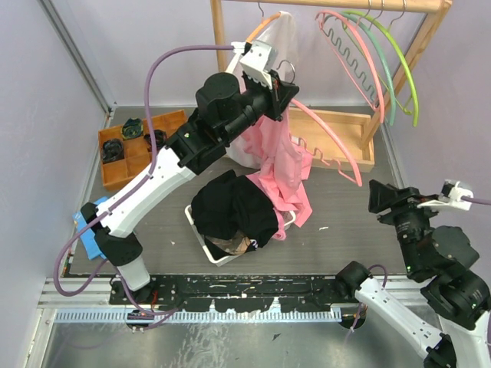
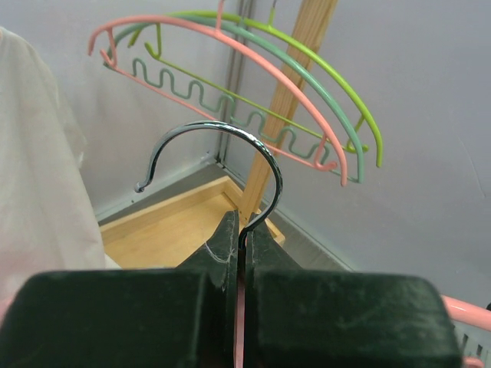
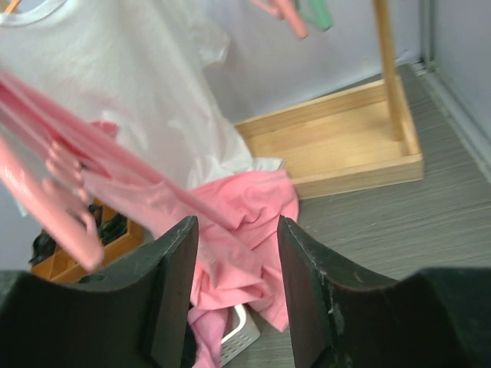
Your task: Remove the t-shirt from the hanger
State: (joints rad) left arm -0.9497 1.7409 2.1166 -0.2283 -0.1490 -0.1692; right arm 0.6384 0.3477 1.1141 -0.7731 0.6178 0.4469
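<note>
The left arm [image 1: 169, 165] stretches high and forward, left gripper [image 2: 239, 230] pinched closed; the right arm [image 1: 430, 245] reaches forward a little lower, right gripper [image 3: 234, 230] jaws apart

Glossy metal hook [image 2: 219, 123], matt pink cloth t-shirt [image 1: 284, 165], wooden rack [image 1: 337, 126].

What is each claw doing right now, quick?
Left gripper: closed on the hanger hook.
Right gripper: open, holding nothing.
</note>
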